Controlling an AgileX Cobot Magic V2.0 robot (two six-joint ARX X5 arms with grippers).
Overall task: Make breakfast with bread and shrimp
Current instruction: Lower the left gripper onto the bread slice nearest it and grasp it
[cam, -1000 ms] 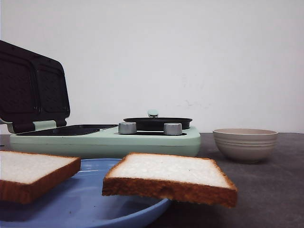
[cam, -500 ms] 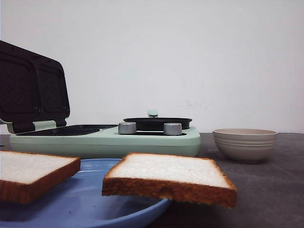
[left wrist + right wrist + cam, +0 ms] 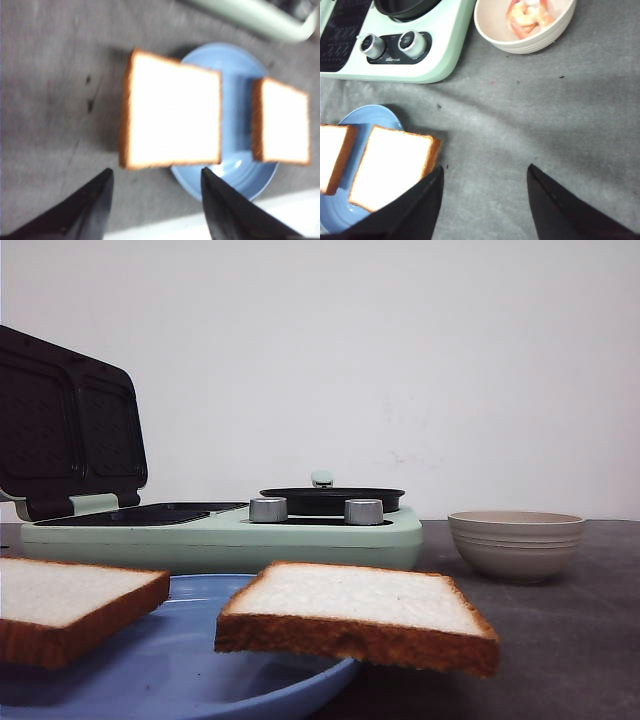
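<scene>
Front view, change since one second ago: none discernible. Right bread slice (image 3: 357, 615): overhang past blue plate (image 3: 200, 680) rim matches earlier frames; any difference below what can be judged. Left bread slice (image 3: 70, 605): same placement. Wrist views: no earlier frames for comparison.

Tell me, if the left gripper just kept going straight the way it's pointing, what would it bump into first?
Most likely the nearer bread slice. It lies directly ahead of the open left gripper, overhanging the blue plate. Depth is hard to judge in this blurred wrist view, so it might touch the grey table just short of it.
</scene>
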